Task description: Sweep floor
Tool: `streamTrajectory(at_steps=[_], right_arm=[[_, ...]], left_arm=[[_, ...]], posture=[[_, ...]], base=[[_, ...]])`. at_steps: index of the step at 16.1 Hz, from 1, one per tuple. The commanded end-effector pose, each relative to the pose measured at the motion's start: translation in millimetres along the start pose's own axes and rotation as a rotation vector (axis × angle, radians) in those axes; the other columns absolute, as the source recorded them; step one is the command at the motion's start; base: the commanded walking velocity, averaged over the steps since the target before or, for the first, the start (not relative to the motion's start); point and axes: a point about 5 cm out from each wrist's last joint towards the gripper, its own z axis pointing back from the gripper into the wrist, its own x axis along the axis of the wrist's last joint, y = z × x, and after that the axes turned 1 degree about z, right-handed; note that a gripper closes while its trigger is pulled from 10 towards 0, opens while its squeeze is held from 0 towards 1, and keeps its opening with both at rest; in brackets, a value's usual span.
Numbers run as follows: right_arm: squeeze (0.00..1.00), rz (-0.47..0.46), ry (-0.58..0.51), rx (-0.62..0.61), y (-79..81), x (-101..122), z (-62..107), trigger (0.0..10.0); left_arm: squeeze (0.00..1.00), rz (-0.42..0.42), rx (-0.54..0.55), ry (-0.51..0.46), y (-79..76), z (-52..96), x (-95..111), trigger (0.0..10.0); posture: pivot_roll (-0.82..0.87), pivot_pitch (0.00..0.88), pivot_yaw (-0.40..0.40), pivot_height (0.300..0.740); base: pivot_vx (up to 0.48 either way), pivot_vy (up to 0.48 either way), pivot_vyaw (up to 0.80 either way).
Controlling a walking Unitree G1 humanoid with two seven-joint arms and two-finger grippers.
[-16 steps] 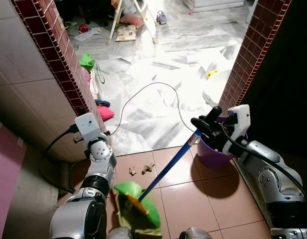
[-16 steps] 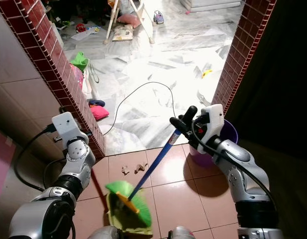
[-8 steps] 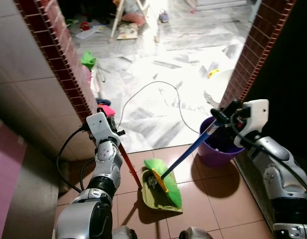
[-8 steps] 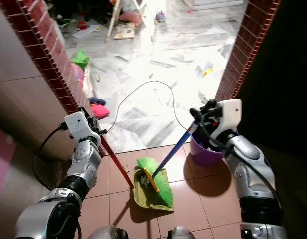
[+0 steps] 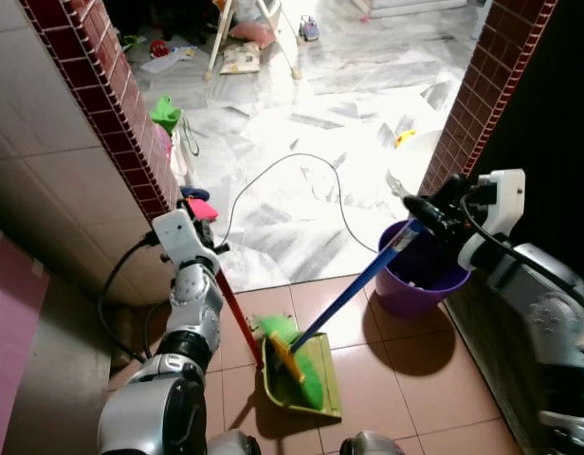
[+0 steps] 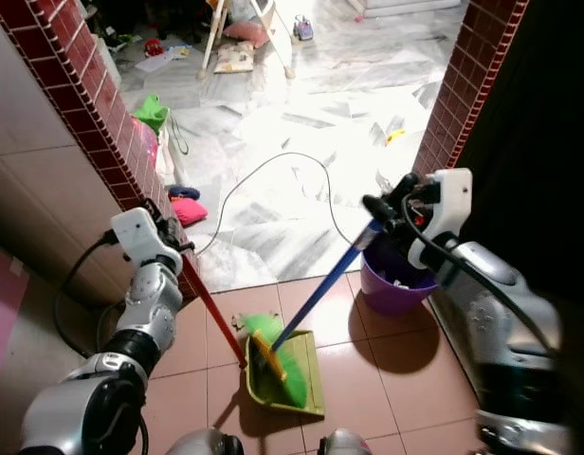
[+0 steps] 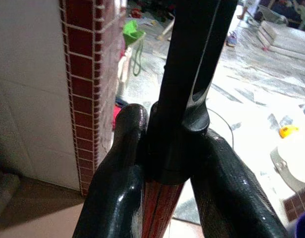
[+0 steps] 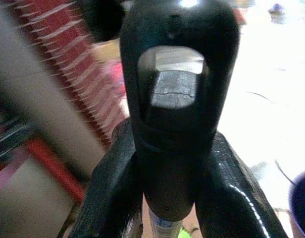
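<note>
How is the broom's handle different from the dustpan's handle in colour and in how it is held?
The broom handle is blue and slants up toward the right gripper; the dustpan handle is red, steeper, and rises to the left gripper. The broom ends in green bristles, the dustpan handle in a green pan. Both are gripped at the top.

A broom (image 5: 356, 287) with a blue handle slants from right of centre down to lower centre, its green bristle head (image 5: 290, 353) resting inside a green dustpan (image 5: 320, 396). The dustpan lies flat on the brown floor tiles (image 5: 406, 374), and its red handle (image 5: 237, 321) rises up and to the left.
</note>
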Motion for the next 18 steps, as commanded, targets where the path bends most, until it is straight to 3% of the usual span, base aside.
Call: streamTrajectory(at_steps=[1,3,6,9,10,12,14,18], right_arm=[[0.00,-0.046,0.036,0.126,13.0,-7,-1.2,10.0],[0.00,0.045,0.000,0.118,6.9,5,3.2,10.0],[0.00,0.144,-0.194,-0.020,-2.7,41,-4.7,10.0],[0.00,0.274,-0.283,-0.136,-1.5,55,-12.0,10.0],[0.00,0.369,-0.283,-0.180,0.7,51,-17.3,10.0],[0.00,0.373,-0.293,-0.213,1.3,43,-23.5,10.0],[0.00,0.438,-0.272,-0.257,2.0,28,-36.3,10.0],[0.00,0.569,-0.317,-0.300,6.8,29,-53.5,10.0]], left_arm=[[0.00,0.050,-0.016,-0.071,-10.4,-8.6,22,10.0],[0.00,0.046,-0.025,-0.070,-11.2,-9.2,23,10.0],[0.00,0.033,-0.028,-0.063,-10.8,-8.0,20,10.0],[0.00,0.031,-0.025,-0.058,-10.8,-7.2,18,10.0],[0.00,0.034,-0.025,-0.059,-11.8,-6.2,17,10.0],[0.00,0.039,-0.026,-0.063,-14.5,-4.0,15,10.0],[0.00,0.058,-0.034,-0.074,-15.3,-0.7,13,10.0],[0.00,0.064,-0.072,-0.073,-19.8,3.1,9,10.0]], posture=[[-0.20,0.000,0.086,0.740],[-0.20,0.000,0.090,0.740],[-0.20,0.000,0.092,0.740],[-0.19,0.000,0.084,0.740],[-0.18,0.000,0.073,0.740],[-0.15,0.000,0.044,0.740],[-0.12,0.000,0.005,0.740],[-0.08,0.000,-0.032,0.740]], base=[[0.000,0.000,0.00],[0.000,0.000,0.00],[0.000,0.000,0.00],[0.000,0.000,0.00],[0.000,0.000,0.00],[0.000,0.000,0.00],[0.000,0.000,0.00],[0.000,0.000,0.00]])
